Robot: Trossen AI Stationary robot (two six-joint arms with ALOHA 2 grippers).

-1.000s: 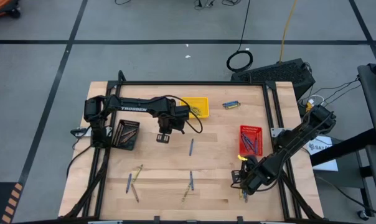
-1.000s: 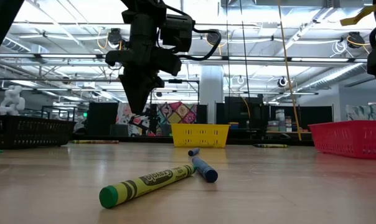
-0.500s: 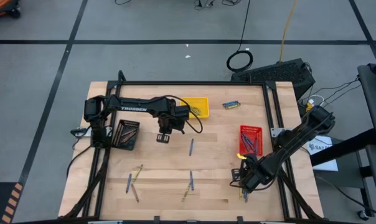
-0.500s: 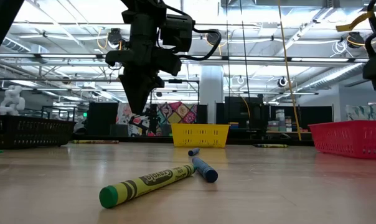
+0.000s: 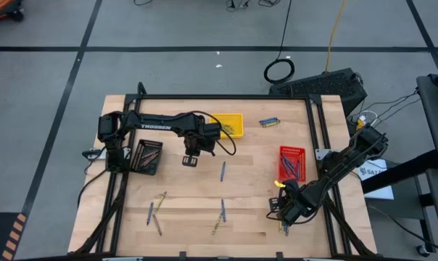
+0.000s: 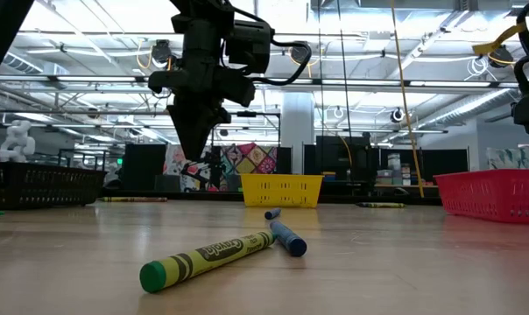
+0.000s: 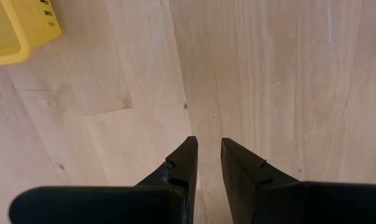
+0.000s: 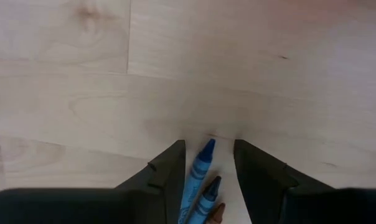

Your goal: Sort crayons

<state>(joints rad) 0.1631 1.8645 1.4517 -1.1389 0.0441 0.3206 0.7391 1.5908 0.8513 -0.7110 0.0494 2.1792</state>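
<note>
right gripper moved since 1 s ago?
Yes, slightly. In the low view the right arm has come down a touch.

On the wooden tabletop (image 5: 248, 156), the left claw (image 5: 191, 161) hangs beside the yellow tray (image 5: 229, 124), the right claw (image 5: 282, 214) sits below the red tray (image 5: 291, 162), a black tray (image 5: 146, 156) lies left, and loose crayons (image 5: 221, 211) are scattered near the front edge.

Overhead downward, table-level sideways, two wrist close-ups facing tabletop (image 5: 190, 196)
</note>
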